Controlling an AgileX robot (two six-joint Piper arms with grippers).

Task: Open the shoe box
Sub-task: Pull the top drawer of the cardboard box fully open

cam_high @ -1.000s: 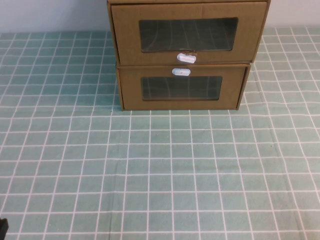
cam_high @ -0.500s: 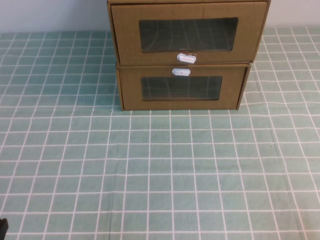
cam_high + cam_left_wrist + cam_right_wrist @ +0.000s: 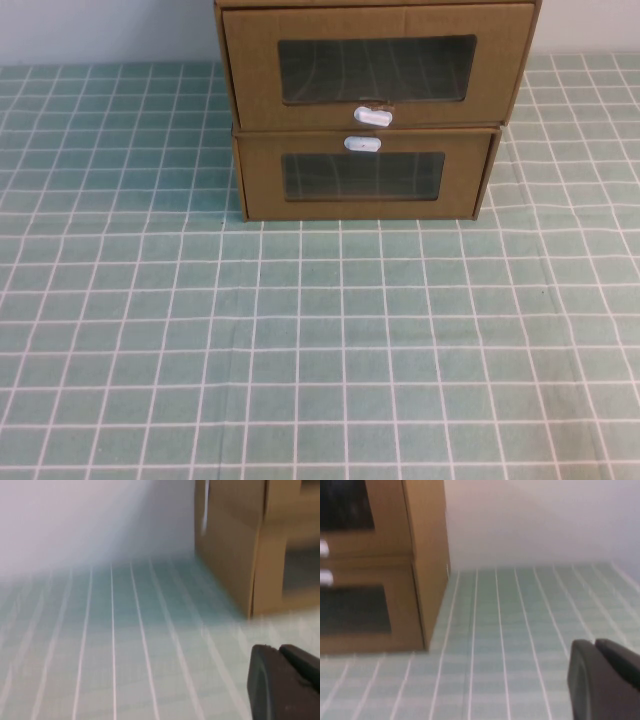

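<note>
The left gripper (image 3: 282, 682) showed only as a dark piece at the edge of its own wrist view, low over the green checked tablecloth (image 3: 300, 350) and well apart from the boxes' left side; whether it stood apart or together could not be told, since most of it was cut off. Two brown cardboard shoe boxes sat stacked at the middle of the table's far edge, against a pale wall (image 3: 100, 30); the upper box (image 3: 375, 65) was cut off at its top by the frame, and the lower box (image 3: 365, 175) rested on the cloth. Each front had a dark window whose contents were hard to make out; a small white pull tab (image 3: 372, 117) sat on the upper front's lower edge, and another tab (image 3: 362, 144) just below it on the lower front; both fronts looked shut. The right gripper (image 3: 602, 680), likewise mostly cut off, hung low over the cloth off the boxes' right side, closed together and clear of them.
</note>
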